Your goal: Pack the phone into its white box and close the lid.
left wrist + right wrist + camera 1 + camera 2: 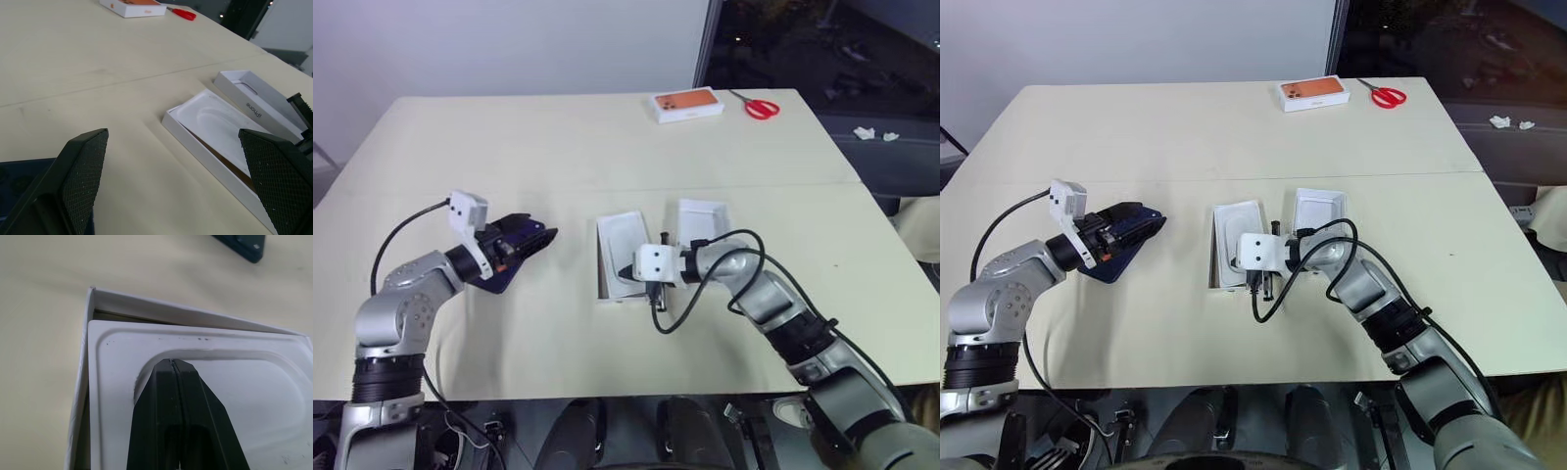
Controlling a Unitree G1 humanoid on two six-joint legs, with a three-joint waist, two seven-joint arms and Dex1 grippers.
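Meanwhile the right gripper [173, 363], fingers pressed together, points into the white box [607, 279] over its moulded insert, the lid [703, 220] just beside, while the wide-open left gripper [530, 238] hovers above the phone [499, 274].

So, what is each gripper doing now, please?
Left gripper: jaws open, holding nothing.
Right gripper: jaws closed, empty, over the white box.

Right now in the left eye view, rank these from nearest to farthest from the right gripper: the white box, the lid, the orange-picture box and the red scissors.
1. The white box: the right gripper is over its insert tray.
2. The lid: just beyond the box, on its right.
3. The orange-picture box: at the table's far edge.
4. The red scissors: far edge too, farther right.
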